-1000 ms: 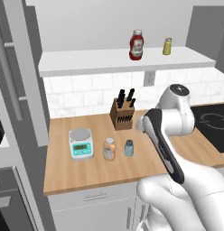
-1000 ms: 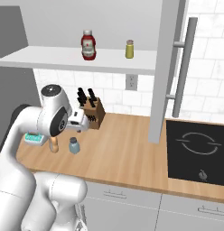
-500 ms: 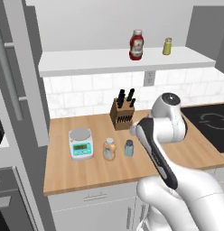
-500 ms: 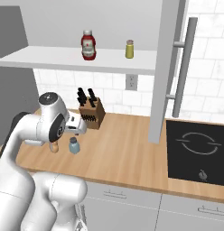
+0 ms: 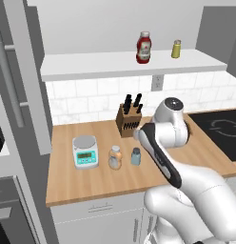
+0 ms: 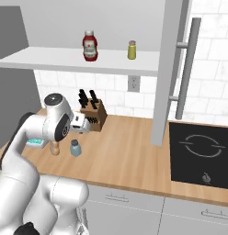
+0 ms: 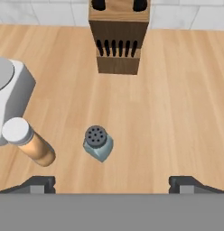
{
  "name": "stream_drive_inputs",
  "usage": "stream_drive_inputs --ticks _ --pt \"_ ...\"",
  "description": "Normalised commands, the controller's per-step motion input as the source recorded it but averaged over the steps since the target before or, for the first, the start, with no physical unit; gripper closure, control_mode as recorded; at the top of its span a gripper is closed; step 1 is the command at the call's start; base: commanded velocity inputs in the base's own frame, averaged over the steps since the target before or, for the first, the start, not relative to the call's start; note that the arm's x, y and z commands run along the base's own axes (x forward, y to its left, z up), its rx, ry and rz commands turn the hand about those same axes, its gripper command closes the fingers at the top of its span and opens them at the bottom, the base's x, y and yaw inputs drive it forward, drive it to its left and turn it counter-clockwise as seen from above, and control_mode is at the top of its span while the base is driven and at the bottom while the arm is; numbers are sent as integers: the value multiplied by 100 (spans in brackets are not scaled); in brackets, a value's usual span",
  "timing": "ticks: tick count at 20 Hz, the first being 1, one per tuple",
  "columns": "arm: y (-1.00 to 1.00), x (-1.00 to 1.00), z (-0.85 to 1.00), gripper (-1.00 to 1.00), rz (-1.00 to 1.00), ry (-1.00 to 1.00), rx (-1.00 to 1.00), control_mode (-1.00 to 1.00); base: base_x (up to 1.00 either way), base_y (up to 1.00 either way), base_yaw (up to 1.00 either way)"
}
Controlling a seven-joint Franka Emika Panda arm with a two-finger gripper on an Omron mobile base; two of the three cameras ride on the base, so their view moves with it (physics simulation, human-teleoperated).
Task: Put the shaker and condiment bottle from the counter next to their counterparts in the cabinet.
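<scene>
From above we saw the scale, then the condiment bottle, the shaker on the counter, gripper fingers wide apart; base views added ketchup on the cabinet shelf.

I swung my white arm down and left over the light wooden bench, toward the small blue-grey shaker.

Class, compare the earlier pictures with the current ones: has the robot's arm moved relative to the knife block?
Yes. In the left base view the arm's elbow has swung left, closer to the knife block, which has stayed put on the counter.
</scene>
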Motion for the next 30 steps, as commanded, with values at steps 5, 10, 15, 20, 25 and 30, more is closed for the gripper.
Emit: stream_drive_inputs --ticks 5,10,15,20,25,30 --pt "8 15 -3 -100 0 10 0 -100 0 0 0" --pt "9 7 -4 -100 0 15 0 -100 0 0 0" --pt "10 4 -5 -100 0 12 0 -100 0 0 0" --pt "9 11 -8 -100 0 3 -1 -100 0 0 0" --pt "6 12 -16 -100 0 0 -2 -100 0 0 0" --pt "3 8 -19 -100 0 0 -1 -100 0 0 0"
